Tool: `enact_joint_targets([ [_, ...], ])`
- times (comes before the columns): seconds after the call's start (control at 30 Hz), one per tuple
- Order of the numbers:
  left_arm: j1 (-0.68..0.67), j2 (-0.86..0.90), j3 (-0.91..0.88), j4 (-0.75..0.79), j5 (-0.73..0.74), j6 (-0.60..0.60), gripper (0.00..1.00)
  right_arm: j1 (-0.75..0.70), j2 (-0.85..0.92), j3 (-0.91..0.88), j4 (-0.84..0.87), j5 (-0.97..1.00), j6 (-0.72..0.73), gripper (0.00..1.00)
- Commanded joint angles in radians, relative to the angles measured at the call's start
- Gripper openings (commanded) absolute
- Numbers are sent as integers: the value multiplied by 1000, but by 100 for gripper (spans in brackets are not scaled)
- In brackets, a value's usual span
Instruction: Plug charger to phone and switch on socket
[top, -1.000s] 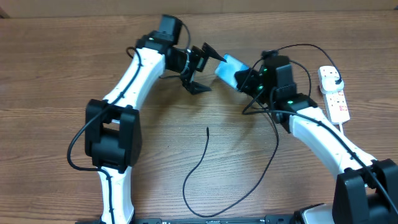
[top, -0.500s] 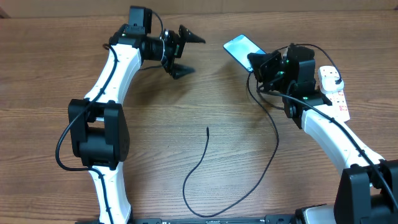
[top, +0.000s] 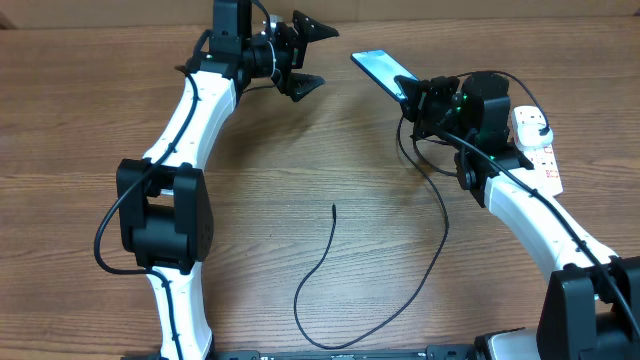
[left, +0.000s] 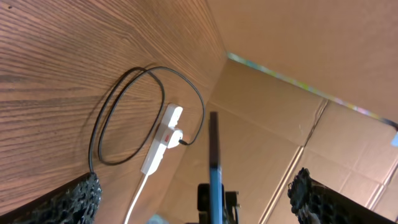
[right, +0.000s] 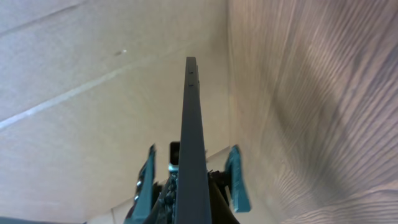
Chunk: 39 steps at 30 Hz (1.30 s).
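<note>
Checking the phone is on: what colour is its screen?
The phone screen glows light blue-teal, best seen overhead.

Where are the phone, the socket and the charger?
phone (top: 383, 68), overhead view, middle of its glowing screen.
socket (top: 546, 168), overhead view, white body by the red markings.
charger (top: 334, 212), overhead view, loose end of the black cable.

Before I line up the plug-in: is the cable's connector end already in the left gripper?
No, the left gripper is open and empty, and the charger tip lies loose on the table.
</note>
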Motion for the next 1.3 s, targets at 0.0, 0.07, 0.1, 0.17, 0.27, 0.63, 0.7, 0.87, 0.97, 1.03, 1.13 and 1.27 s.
enact_joint_targets([
  [0.0, -27, 1, 21, 0, -51, -48, 100, 32, -2, 25, 23, -26, 26, 4],
  [0.07, -43, 1, 21, 0, -79, -60, 100, 46, -2, 25, 25, -26, 26, 4],
  [0.1, -51, 1, 21, 0, -89, -63, 99, 53, -2, 25, 27, -26, 26, 4],
  [0.17, -68, 1, 21, 1, -97, -68, 100, 65, -2, 25, 34, -26, 26, 4],
  [0.27, -84, 1, 21, 1, -100, -78, 100, 72, -2, 25, 33, -26, 26, 4],
  [0.63, -117, 1, 21, -7, -130, -77, 100, 93, -2, 25, 33, -27, 23, 4],
  [0.7, -119, 1, 21, -7, -134, -77, 100, 93, -2, 25, 33, -27, 22, 4],
  [0.87, -120, 1, 21, -7, -135, -77, 100, 93, -2, 25, 33, -27, 22, 4],
  [0.97, -122, 1, 21, -8, -138, -77, 100, 93, -2, 25, 33, -27, 20, 4],
  [1.03, -125, 1, 21, -11, -142, -77, 98, 98, -2, 25, 33, -26, 18, 4],
  [1.13, -132, 1, 21, -11, -144, -76, 96, 103, -2, 25, 33, -26, 18, 4],
  [1.27, -138, 1, 21, -11, -145, -73, 89, 103, -2, 25, 33, -26, 18, 4],
])
